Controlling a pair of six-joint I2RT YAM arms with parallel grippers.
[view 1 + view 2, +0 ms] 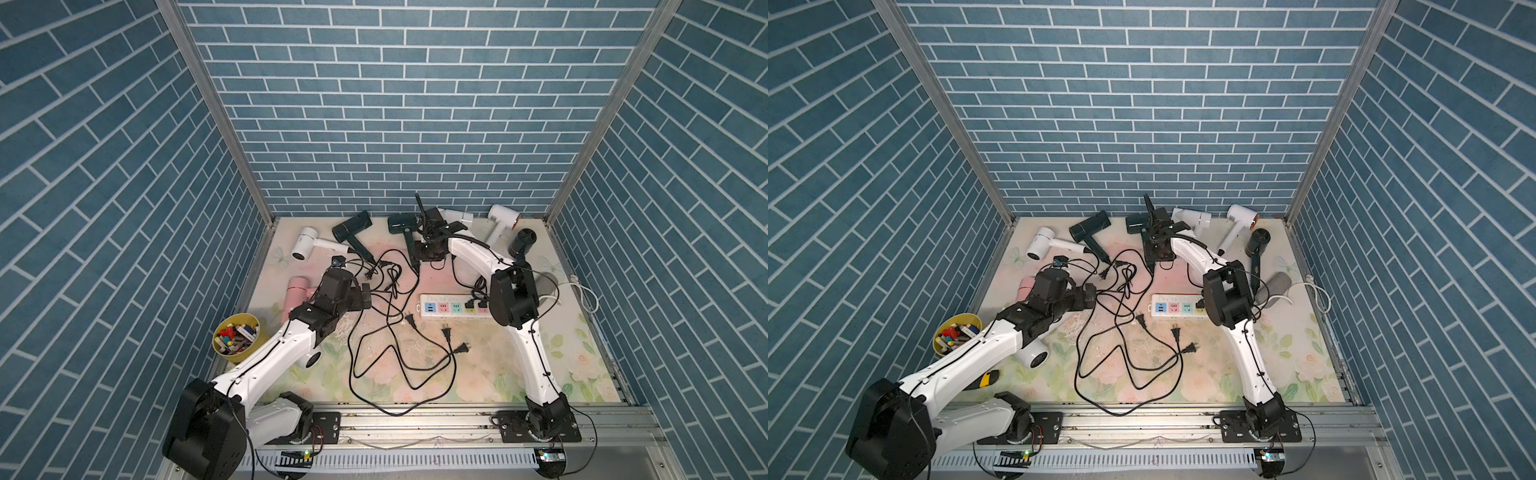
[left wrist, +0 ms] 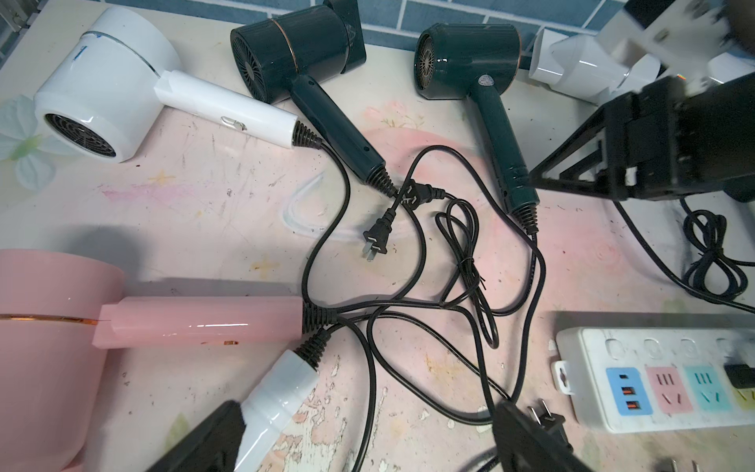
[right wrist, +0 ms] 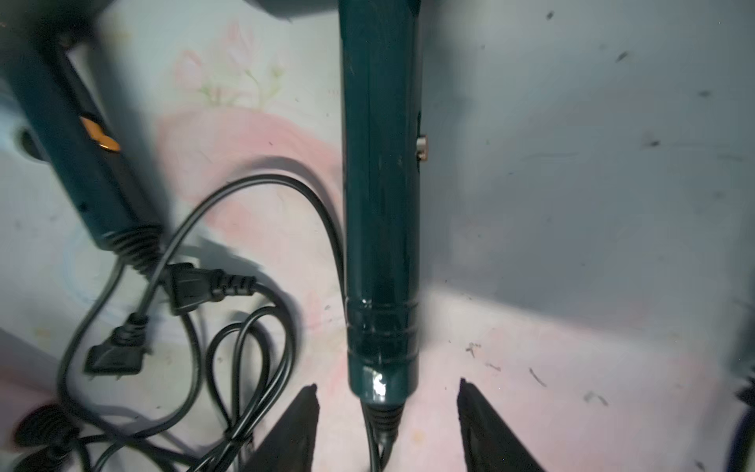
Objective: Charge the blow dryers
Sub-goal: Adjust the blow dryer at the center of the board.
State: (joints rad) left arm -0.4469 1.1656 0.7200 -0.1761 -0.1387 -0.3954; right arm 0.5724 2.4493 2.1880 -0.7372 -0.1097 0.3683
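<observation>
Several blow dryers lie along the back of the table in both top views: white [image 1: 307, 243], dark green [image 1: 353, 228], another dark green [image 1: 401, 224], white [image 1: 503, 216], black [image 1: 521, 243]. A pink one [image 1: 297, 291] lies beside my left arm. My right gripper [image 3: 387, 383] stands open astride the cord end of a dark green dryer's handle [image 3: 380, 204], touching neither side. My left gripper [image 2: 367, 404] is wide open well above tangled black cords [image 2: 408, 310], with a white dryer's handle [image 2: 278, 392] by one finger and a loose plug [image 2: 547, 421] by the other.
A white power strip [image 1: 430, 318] with pastel sockets lies mid-table, two plugs in its right-hand sockets [image 1: 476, 305]. Loose plugs [image 1: 446, 332] and cords sprawl in front of it. A yellow cup of crayons [image 1: 235, 345] stands at the left edge and a grey cylinder [image 1: 1273, 286] at the right.
</observation>
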